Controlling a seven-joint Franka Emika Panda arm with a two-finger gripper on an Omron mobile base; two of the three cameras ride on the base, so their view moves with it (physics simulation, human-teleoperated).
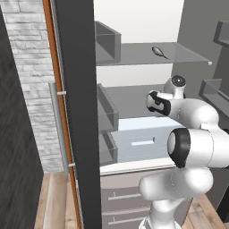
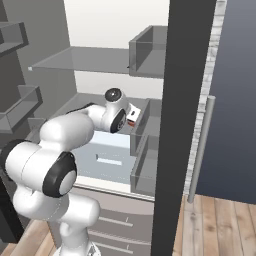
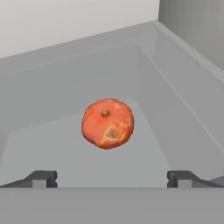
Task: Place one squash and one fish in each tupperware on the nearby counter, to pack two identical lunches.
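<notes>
1. The gripper (image 3: 112, 179) is reaching into the open fridge, and its two dark tips are standing wide apart with nothing between them.
2. One squash (image 3: 107, 123) is sitting on a flat see-through shelf inside the fridge (the bin below is showing through it).
3. In the hand view the squash is lying straight ahead of the gripper, just about in the middle of the gap between the tips, but apart from them.
4. It is round, so it is not pointing any way; its little stem is facing up toward the camera.
5. I think the next move is going straight forward until the tips are sitting on both sides of the squash, then squeezing.
6. A dark fish (image 1: 160, 52) is lying on the glass shelf higher up.
</notes>
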